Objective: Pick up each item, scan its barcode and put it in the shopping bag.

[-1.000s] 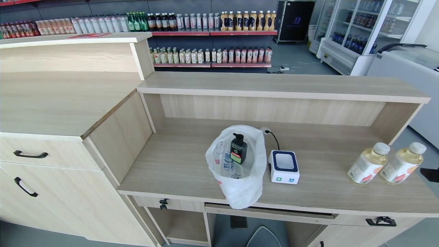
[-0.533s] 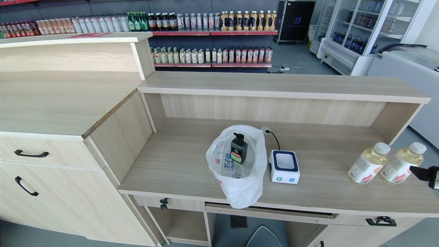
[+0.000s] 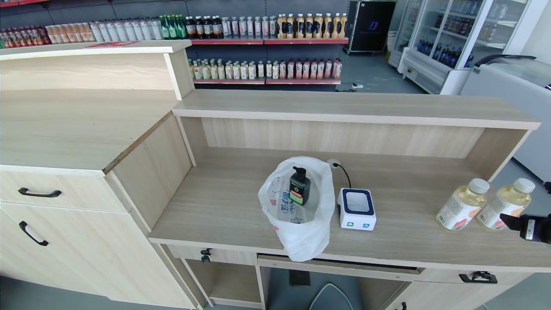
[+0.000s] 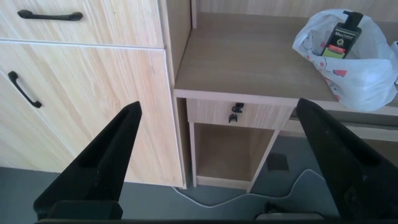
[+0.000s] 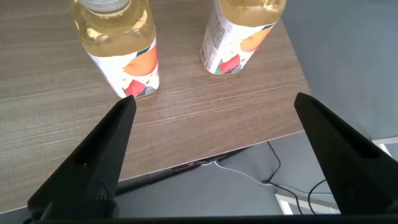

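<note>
Juice bottle 1 (image 3: 462, 206) and juice bottle 2 (image 3: 506, 204): upright, side by side, right edge of frame on the surface (image 3: 409, 232); we judge them staged, unscanned. Right gripper (image 5: 214, 102): fingers spread, empty, just beside juice bottle 2, prob. set for a grasp. Left gripper (image 4: 219, 107): fingers spread, empty, well apart from items. Shopping bag (image 3: 297, 224), frame centre, mouth open, holds black pump bottle (image 3: 299, 187); scanner (image 3: 356, 209) just beside, so carry is short.

The left gripper (image 4: 217, 102) had two matt black fingers (image 4: 93, 174), broad at the base and tapering like wedges to narrow tips; the right gripper (image 5: 215, 98) bore the same smooth black wedge-shaped fingers (image 5: 87, 168); at the right edge of the head view, its black housing carried a small white label (image 3: 530, 224) with dark print.
</note>
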Controlling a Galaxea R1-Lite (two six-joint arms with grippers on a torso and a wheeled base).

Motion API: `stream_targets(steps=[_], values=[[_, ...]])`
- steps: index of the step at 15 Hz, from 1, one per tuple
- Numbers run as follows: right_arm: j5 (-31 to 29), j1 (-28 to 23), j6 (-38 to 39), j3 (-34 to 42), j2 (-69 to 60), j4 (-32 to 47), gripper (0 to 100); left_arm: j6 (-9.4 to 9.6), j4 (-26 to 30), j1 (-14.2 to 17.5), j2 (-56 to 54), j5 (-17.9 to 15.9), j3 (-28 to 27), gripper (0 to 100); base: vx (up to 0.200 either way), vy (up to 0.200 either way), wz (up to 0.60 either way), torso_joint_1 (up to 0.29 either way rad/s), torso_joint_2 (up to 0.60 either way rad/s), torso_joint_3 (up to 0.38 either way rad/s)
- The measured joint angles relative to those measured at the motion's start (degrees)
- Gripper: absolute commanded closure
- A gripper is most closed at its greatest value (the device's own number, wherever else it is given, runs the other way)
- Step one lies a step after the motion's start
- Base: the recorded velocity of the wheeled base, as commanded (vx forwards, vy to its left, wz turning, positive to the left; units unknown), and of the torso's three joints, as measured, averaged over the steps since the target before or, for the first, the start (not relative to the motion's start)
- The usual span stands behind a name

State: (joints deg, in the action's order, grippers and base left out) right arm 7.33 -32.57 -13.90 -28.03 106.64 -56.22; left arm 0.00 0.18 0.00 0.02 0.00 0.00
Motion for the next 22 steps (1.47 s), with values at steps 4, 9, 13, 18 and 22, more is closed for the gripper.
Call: stream_targets(steps=[4, 9, 13, 18, 22], values=[[4.5, 1.3, -0.3, -3.0, 4.1, -1.2, 0, 0.0, 0.0, 0.0, 0.0, 0.0, 0.0, 0, 0.0, 0.0, 0.0, 0.0, 0.0, 0.0], [6.4, 3.9, -0.8, -4.2, 7.5, -4.1, 0, 0.0, 0.0, 0.0, 0.0, 0.0, 0.0, 0, 0.0, 0.0, 0.0, 0.0, 0.0, 0.0], [6.2, 5.5, -1.3, -4.4, 10.8, -8.5, 0, 0.0, 0.0, 0.0, 0.0, 0.0, 0.0, 0, 0.0, 0.0, 0.0, 0.0, 0.0, 0.0], [6.0, 6.2, -1.9, -5.8, 14.9, -11.9, 0, 0.0, 0.0, 0.0, 0.0, 0.0, 0.0, 0, 0.0, 0.0, 0.0, 0.0, 0.0, 0.0], [5.9, 7.0, -0.7, -8.9, 17.9, -13.1, 0, 0.0, 0.0, 0.0, 0.0, 0.0, 0.0, 0, 0.0, 0.0, 0.0, 0.0, 0.0, 0.0]])
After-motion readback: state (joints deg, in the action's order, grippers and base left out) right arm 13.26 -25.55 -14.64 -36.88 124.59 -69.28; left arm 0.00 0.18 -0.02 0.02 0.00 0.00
